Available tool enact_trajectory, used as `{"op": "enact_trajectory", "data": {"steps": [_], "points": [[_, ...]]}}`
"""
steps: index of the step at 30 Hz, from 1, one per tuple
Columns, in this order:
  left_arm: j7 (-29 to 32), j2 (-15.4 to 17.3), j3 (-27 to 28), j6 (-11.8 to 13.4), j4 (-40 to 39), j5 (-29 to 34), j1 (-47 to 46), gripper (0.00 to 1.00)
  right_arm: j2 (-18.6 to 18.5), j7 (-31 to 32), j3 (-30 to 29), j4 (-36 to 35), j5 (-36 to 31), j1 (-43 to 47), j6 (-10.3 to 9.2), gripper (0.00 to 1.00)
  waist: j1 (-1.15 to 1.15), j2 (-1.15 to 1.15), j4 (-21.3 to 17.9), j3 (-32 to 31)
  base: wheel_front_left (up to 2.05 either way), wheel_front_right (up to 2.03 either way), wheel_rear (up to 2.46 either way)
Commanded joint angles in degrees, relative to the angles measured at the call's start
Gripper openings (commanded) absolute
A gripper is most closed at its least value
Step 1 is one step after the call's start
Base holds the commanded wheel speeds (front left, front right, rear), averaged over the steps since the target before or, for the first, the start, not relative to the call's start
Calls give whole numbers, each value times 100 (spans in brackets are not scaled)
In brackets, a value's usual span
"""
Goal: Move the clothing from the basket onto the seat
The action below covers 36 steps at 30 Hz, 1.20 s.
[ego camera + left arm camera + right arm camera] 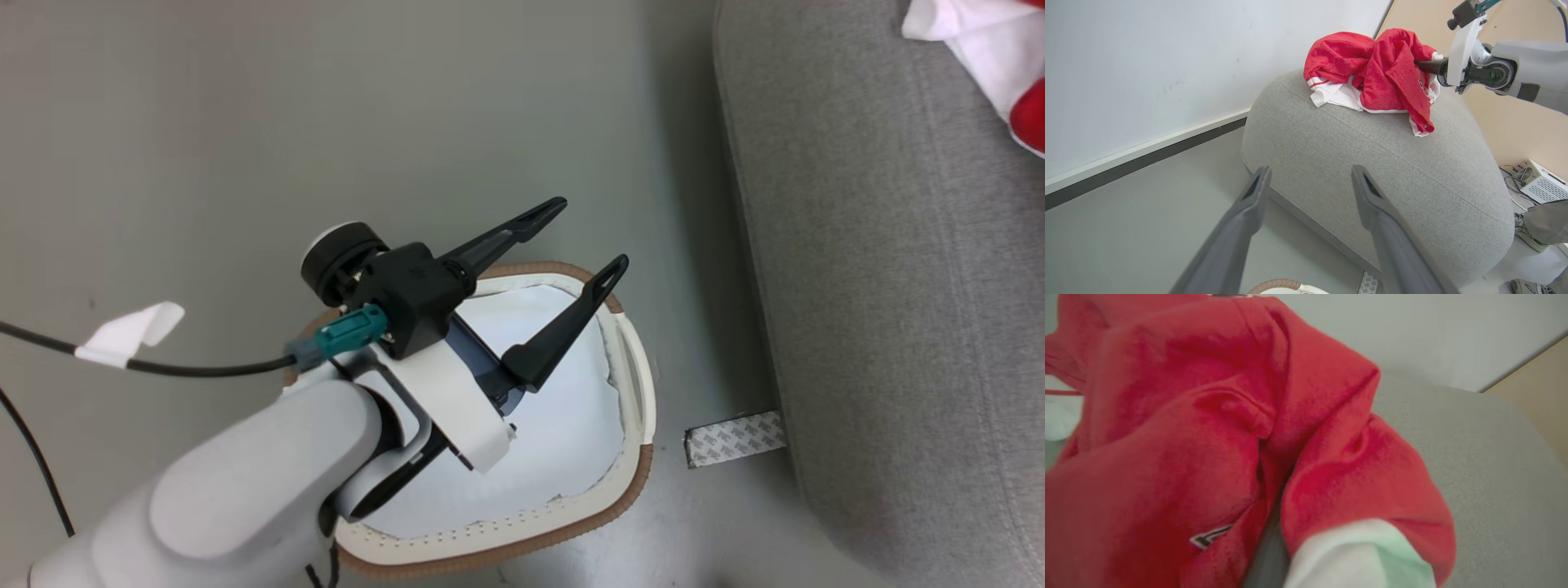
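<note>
The clothing [1384, 65] is a bright-red heap with white trim lying on top of the light-grey seat [1372, 163]. My right gripper [1419, 65] comes in from the right, its dark fingers buried in the red fabric and shut on it. Up close, red cloth [1208, 437] wraps the right gripper [1267, 555] above the seat [1494, 477]. My left gripper [590, 233] hangs open and holds nothing over the white basket [629, 490], whose visible inside is bare white. A corner of the clothing [988, 57] shows on the seat [898, 286]. The left gripper [1311, 169] points at the seat's near edge.
A black cable with a white tape tag [131, 333] crosses the floor at the left. A patch of tape [735, 438] lies on the floor between basket and seat. Behind the seat is a white wall. A white box [1539, 181] and a person's trouser leg [1547, 220] are at the right.
</note>
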Motion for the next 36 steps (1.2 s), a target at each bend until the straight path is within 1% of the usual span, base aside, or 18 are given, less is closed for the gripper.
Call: {"op": "enact_trajectory", "data": {"steps": [1, 4, 5, 6, 7, 8, 9, 10, 11, 15, 19, 24, 28, 31, 36], "points": [[-43, 5, 27, -19, 19, 18, -58, 100, -75, 38, 6, 62, -19, -143, -15, 0, -1, 0, 31, 32, 0, 0, 0], [-82, -16, 9, -3, 83, 93, -95, 100, -97, 206, 80, 273, 36, -160, -15, 0, -1, 0, 62, 22, 0, 0, 0], [-109, -21, 0, 6, 109, 104, -86, 100, -110, 208, 93, 300, 50, -177, -15, 9, -1, 0, 65, 3, 0, 0, 0], [-123, -28, -1, 3, 131, 78, -53, 100, -117, 216, 113, 321, 53, -193, -15, 9, -1, 0, 63, -25, 0, 0, 0], [-139, -32, 1, -2, 151, 52, -23, 100, -127, 228, 129, 354, 62, -209, -15, 23, -1, 0, 59, -57, 0, 0, 0], [-160, -34, 3, -8, 172, 32, 0, 100, -124, 254, 156, 401, 76, -215, -15, 47, -1, 0, 55, -91, 0, 0, 0], [-165, -35, 6, -10, 190, 9, 21, 100, -116, 272, 181, 444, 105, -211, -15, 54, -1, 0, 48, -127, 0, 0, 0], [-173, -32, 5, -13, 220, -11, 47, 100, -119, 301, 169, 497, 127, -204, -15, 54, -1, 0, 39, -182, 0, 0, 0], [-186, -33, 3, -11, 245, -21, 63, 100, -121, 312, 207, 519, 137, -190, -15, 100, -1, 0, 32, -239, 0, 0, 0], [-230, -52, -6, 26, 316, -64, 146, 100, -135, 456, 373, 622, 251, -51, -15, 100, -1, 0, -10, -518, 0, 0, 0], [-312, -50, 4, 84, 430, -151, 298, 100, -155, 481, 702, 492, 540, 185, -15, 100, -1, 0, -97, -940, 0, 0, 0], [-427, -64, 25, 164, 541, -309, 556, 100, -424, 701, 1060, 379, 1029, 616, -15, 100, -1, 0, -162, -1518, 0, 0, 0], [-531, -55, 109, 297, 590, -417, 782, 100, -690, 774, 1126, 250, 1399, 907, -15, 100, -1, 0, -185, -1969, 0, 0, 0], [-624, 6, 227, 401, 627, -542, 979, 100, -810, 684, 1129, 50, 1611, 1042, -15, 100, -1, 0, -189, -2331, 0, 0, 0], [-751, 113, 494, 599, 600, -678, 1238, 100, -926, 488, 1201, -525, 1817, 1174, -15, 100, -1, 0, -84, -2840, 0, 0, 0]]}}
